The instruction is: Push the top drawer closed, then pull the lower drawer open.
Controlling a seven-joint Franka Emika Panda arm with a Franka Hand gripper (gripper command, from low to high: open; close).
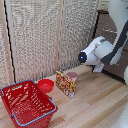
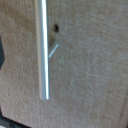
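A dark brown cabinet (image 1: 106, 31) stands at the exterior view's right, largely hidden behind the white arm. My gripper (image 1: 99, 67) is low against its front, and its fingers are hidden there. In the wrist view a brown drawer front (image 2: 90, 65) fills the picture very close up. A slim silver bar handle (image 2: 44, 50) runs across it on a short post, with a small dark hole (image 2: 55, 28) beside it. I cannot tell whether this is the top drawer or the lower drawer. Only dark slivers at the picture's edge show, not the fingertips.
A red plastic basket (image 1: 27, 102) sits on the wooden floor at the exterior view's lower left. A red bowl (image 1: 46, 85), a printed box (image 1: 65, 83) and a dark pink cup (image 1: 72, 75) stand mid-floor. A woven screen (image 1: 45, 35) lines the back.
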